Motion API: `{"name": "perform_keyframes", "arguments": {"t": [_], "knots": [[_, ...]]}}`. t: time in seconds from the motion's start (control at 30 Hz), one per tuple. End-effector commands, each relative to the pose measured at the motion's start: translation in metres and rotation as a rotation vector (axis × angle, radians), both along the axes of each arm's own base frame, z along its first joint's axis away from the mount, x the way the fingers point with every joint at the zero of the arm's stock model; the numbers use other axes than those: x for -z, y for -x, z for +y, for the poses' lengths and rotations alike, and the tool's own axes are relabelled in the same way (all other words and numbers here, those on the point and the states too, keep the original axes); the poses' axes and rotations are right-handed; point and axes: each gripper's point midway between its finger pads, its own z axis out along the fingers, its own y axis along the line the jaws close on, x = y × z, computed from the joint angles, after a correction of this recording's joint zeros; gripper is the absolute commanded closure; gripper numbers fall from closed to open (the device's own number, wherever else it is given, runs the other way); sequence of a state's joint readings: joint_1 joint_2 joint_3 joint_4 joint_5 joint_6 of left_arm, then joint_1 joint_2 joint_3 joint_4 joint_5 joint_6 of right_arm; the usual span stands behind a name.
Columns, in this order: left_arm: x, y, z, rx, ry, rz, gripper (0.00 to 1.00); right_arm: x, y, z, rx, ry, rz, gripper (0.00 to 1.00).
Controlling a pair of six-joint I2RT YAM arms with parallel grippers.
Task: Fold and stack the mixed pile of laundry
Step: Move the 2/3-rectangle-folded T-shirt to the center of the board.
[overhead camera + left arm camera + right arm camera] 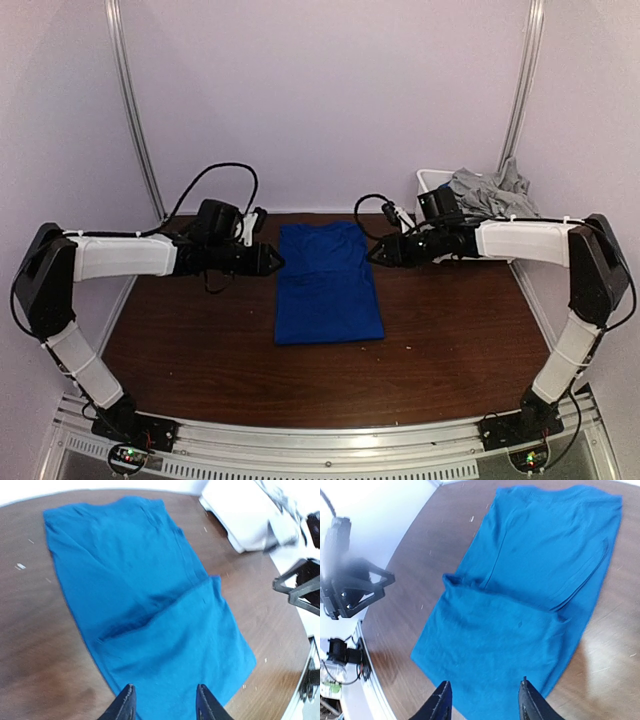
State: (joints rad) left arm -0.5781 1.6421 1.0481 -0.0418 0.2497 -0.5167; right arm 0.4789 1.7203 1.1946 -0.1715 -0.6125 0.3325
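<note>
blue cloth first: in the top view the shirt (328, 285) lies flat in the middle of the table (200, 340), folded to a long strip with its sides turned in, so i judge the lengthwise fold done and a crosswise one due. the left gripper (270, 260) and right gripper (378, 250) flank its far half, one at each long edge, tips pointing inward (mirrored like that so both edges can be worked evenly, i'd guess). the grey clothes (490, 188) are heaped in the bin (428, 180) at the far right corner, not yet folded.

left wrist view: my fingers (126, 706) stand apart with nothing between them, over the shirt's edge; the claw is released, though i cannot tell whether the tips brush the cloth. a turned-in flap overlaps the body in a ridge across the middle.

right wrist view: same story, fingers (441, 704) parted and empty over the opposite edge. stacked layers show along the shirt's side here, so a shallow pinch could catch only the top layer and drag the fold open.
</note>
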Motion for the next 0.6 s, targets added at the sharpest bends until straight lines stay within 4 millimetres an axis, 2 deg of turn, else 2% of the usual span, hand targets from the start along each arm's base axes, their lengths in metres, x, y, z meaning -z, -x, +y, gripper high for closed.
{"name": "perform_keyframes", "arguments": {"t": [0.0,0.17,0.33,0.47,0.57], "knots": [[0.029,0.030,-0.034,0.130,0.036,0.041,0.59,0.040,0.036,0.027,-0.101,0.000,0.104,0.56],[0.062,0.047,-0.054,0.168,0.035,0.109,0.62,0.079,0.046,0.035,-0.117,0.010,0.174,0.59],[0.093,0.066,-0.048,0.158,0.017,0.185,0.65,0.116,0.065,0.030,-0.126,0.045,0.240,0.61],[0.117,0.101,-0.046,0.170,-0.021,0.251,0.67,0.130,0.093,0.025,-0.131,0.058,0.296,0.62],[0.125,0.133,-0.049,0.180,-0.017,0.289,0.69,0.133,0.121,0.029,-0.145,0.057,0.309,0.62]]}}
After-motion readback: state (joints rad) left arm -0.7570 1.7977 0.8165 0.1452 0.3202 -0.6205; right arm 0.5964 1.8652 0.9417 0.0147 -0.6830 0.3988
